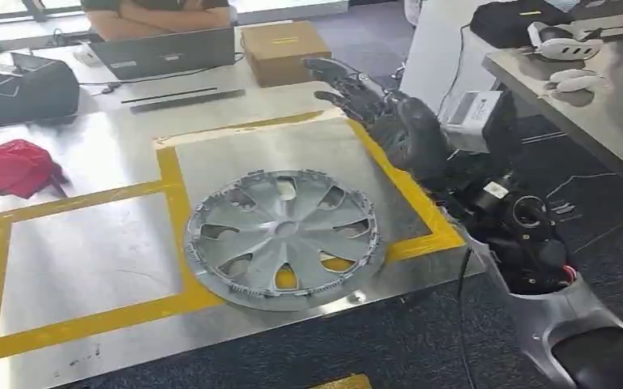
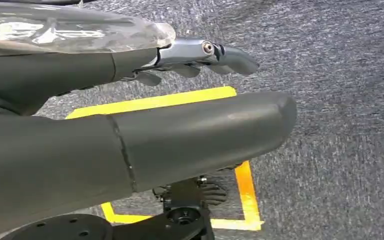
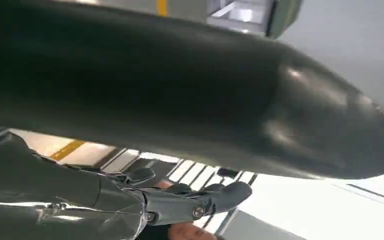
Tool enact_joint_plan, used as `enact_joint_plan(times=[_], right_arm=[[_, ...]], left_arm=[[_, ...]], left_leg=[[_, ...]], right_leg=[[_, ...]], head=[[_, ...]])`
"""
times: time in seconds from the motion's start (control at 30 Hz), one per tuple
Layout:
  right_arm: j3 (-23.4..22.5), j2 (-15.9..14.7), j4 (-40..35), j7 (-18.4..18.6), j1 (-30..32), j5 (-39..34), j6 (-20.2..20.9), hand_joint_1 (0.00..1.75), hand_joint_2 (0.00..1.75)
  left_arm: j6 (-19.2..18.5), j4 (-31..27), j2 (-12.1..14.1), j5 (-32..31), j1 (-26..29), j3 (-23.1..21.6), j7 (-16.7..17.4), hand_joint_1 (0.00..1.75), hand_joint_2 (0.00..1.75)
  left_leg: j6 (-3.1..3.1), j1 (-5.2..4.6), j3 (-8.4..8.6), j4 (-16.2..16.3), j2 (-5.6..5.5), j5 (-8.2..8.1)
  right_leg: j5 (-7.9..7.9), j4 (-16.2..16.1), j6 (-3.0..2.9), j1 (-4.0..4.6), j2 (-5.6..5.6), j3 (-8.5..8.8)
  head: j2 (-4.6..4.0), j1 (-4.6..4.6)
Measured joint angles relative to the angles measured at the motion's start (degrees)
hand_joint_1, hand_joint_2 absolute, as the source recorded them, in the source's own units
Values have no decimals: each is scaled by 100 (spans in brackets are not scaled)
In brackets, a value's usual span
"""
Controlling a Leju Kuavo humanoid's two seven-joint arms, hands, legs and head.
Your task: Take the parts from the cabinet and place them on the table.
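- Hubcap already sits on the counter, well short of the right hand.
- Its fingers are spread, holding nothing.
- Left hand hangs empty, fingers loosely apart.
- Probably more parts left to fetch.

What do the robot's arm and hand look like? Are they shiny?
Partly. The right hand is dark grey with silvery, jointed fingers. Behind it sits a white box, then black wrist parts with cables, and a glossy silver arm shell. The left hand has a thick grey thumb.
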Motion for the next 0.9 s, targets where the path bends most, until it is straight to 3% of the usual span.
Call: enact_joint_plan(times=[0.17,0.33,0.47,0.9], right_arm=[[-190,-20,90,-109,242,-683,2,0,0],[-262,-28,136,-57,513,-977,266,0,0],[-212,-28,136,11,720,-1079,523,0,0],[-114,-26,136,17,845,-1201,503,0,0]], left_arm=[[17,0,-22,-42,-12,0,22,0,0],[20,0,-22,-70,-16,-2,81,0,0],[37,0,-24,-70,-2,-2,100,0,0],[61,0,-44,-107,-1,-7,138,0,0]], left_leg=[[-1,0,2,0,-1,-1],[-1,-1,3,0,-1,-1],[-2,0,3,-2,-4,-2],[-3,0,6,-3,-4,-3]], right_leg=[[0,0,0,0,-1,4],[0,0,0,0,0,6],[-2,0,-1,4,-2,9],[-3,0,-3,4,-3,12]], head=[[0,-6],[0,-13],[0,-20],[0,-30]])
